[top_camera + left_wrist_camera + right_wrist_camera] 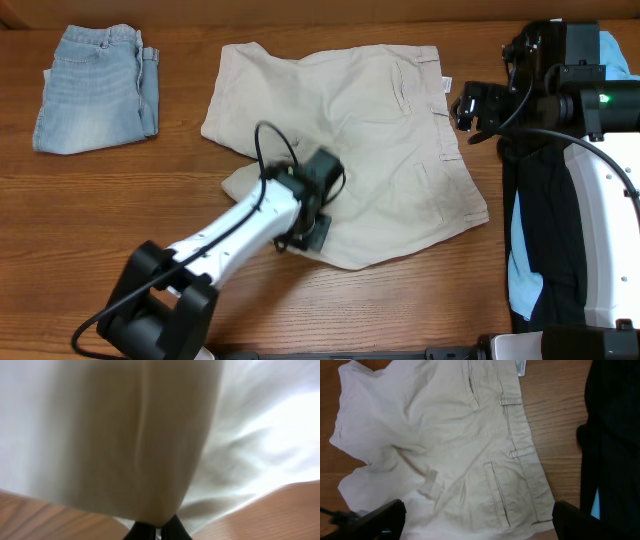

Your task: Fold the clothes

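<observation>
- left jaws pinching a fold of the khaki shorts (380,120)
- right jaws spread wide, just by the waistband (517,430)
- whole thing's lying rumpled on the counter (420,300)

Left arm (240,228): white tapered link, black joints and base; black cable (262,150) loops over wrist; left gripper (312,234) black; right arm (605,225): white link, black boxy housings, small green light (604,99) lit
</observation>
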Action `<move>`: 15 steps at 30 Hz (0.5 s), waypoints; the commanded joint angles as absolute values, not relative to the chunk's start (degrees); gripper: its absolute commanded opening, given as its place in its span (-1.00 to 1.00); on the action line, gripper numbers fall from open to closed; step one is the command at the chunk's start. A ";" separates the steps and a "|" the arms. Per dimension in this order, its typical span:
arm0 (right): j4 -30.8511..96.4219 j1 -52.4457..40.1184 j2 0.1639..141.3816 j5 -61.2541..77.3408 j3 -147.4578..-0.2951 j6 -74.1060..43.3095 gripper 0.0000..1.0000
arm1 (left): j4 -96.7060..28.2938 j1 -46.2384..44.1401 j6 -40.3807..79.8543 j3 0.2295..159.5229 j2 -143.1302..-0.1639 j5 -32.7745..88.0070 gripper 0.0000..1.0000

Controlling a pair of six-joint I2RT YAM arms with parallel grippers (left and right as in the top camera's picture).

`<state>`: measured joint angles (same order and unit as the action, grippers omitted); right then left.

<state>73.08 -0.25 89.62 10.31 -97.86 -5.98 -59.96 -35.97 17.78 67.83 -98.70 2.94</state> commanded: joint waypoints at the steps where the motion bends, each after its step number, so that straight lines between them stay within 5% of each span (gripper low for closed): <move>1: 72.75 -0.30 89.54 11.27 -97.78 -5.98 0.95 | -67.72 -34.02 17.47 80.99 -98.48 4.64 -0.92; 5: 72.77 -0.30 89.54 11.84 -97.78 -5.98 0.95 | -70.83 -33.26 14.81 89.84 -98.48 2.96 -0.92; 15: 74.50 -0.30 89.54 11.57 -97.78 -5.52 0.94 | -55.31 -31.29 12.27 90.02 -104.22 -6.20 -0.92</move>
<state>74.43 -0.27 89.62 11.44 -97.82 -5.96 -55.94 -32.27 14.35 89.32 -101.32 -3.62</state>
